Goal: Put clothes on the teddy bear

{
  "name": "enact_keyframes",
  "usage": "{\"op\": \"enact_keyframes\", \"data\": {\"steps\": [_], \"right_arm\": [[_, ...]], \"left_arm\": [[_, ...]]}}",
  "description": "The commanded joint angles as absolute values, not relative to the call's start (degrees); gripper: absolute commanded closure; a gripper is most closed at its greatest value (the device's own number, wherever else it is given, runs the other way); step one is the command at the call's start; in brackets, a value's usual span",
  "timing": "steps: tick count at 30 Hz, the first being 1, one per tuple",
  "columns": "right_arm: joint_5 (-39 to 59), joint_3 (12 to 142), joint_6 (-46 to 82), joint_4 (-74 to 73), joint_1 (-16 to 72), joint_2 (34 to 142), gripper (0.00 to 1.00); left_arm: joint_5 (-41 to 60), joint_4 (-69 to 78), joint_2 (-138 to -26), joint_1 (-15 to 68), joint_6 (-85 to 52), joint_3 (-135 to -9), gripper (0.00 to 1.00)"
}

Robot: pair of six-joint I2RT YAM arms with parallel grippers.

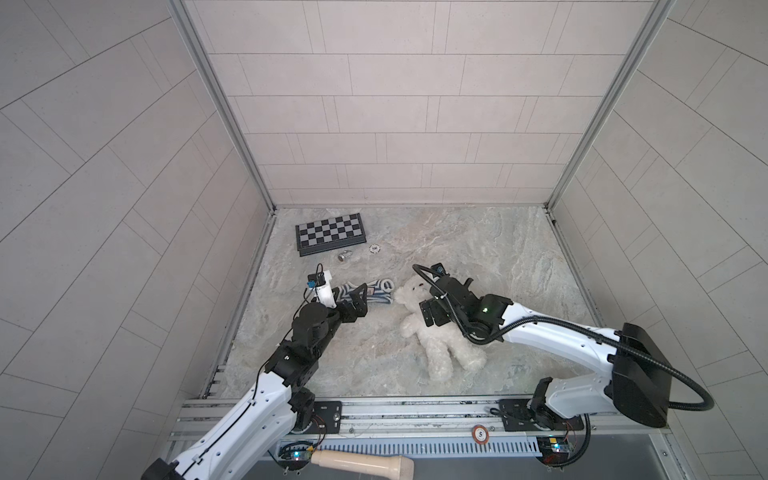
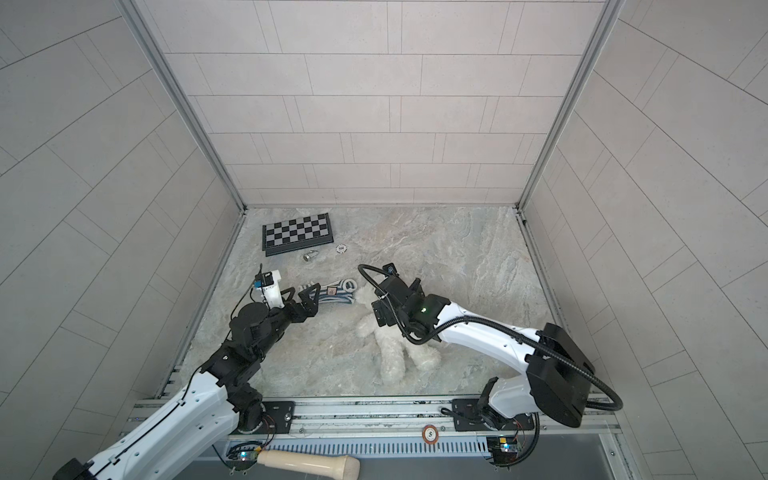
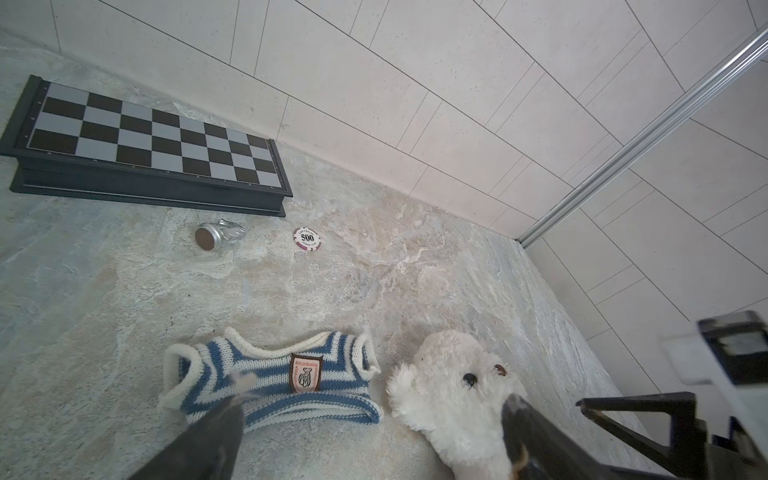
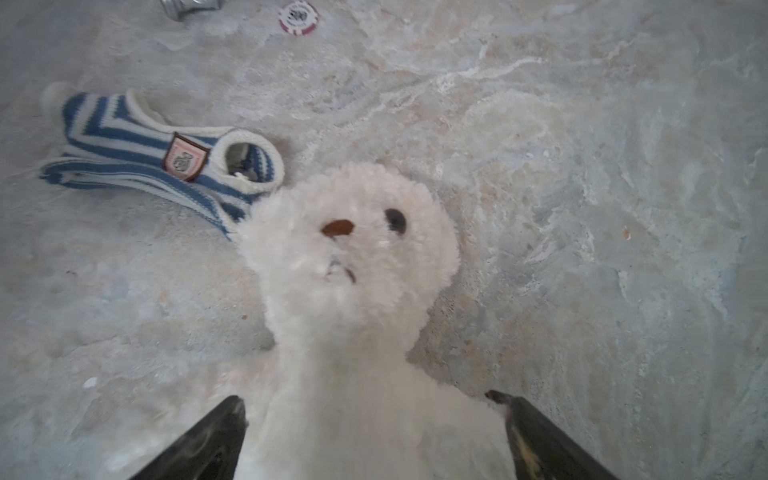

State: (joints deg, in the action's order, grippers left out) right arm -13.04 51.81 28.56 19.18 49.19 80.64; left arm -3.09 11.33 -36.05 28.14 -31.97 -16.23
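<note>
While the teddy bear (image 1: 432, 345) lies on its back on the marble table (image 1: 478, 257) in both top views, the striped shirt (image 1: 379, 291) lies flat just beside the bear's head. The left claw (image 1: 358, 297) hangs above the shirt, its two fingers spread wide and pinching nothing. The right claw (image 1: 430, 318) is low over the bear's chest. A poker chip (image 1: 375, 248), a small silver thing (image 1: 343, 256) and a chessboard (image 1: 330, 232) sit past the shirt, well apart from the bear. In the left wrist view, the shirt's badge (image 3: 305, 373) faces up and the bear's ear is just beside the shirt. In the right wrist view, the right claw's fingers (image 4: 208, 444) stand wide apart, one on each side of the bear's body.
</note>
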Motion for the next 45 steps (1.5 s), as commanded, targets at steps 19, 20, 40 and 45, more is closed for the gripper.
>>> {"op": "enact_keyframes", "data": {"steps": [19,20,40,45], "right_arm": [[-5.4,56.9,30.9,15.0,46.0,96.2,0.00],[-5.3,57.1,30.1,15.1,46.0,96.7,0.01],[5.7,64.4,-2.9,29.4,51.6,97.3,0.50],[6.4,64.9,-9.2,31.9,51.6,97.9,0.47]], "left_arm": [[-3.9,14.5,-42.3,34.6,-32.0,-14.5,0.00],[-4.1,14.5,-42.1,34.7,-32.1,-14.3,0.00],[-17.8,-1.0,-30.2,34.7,-27.6,-18.3,0.00],[-21.6,-2.6,-22.0,34.5,-25.1,-18.7,0.00]]}}
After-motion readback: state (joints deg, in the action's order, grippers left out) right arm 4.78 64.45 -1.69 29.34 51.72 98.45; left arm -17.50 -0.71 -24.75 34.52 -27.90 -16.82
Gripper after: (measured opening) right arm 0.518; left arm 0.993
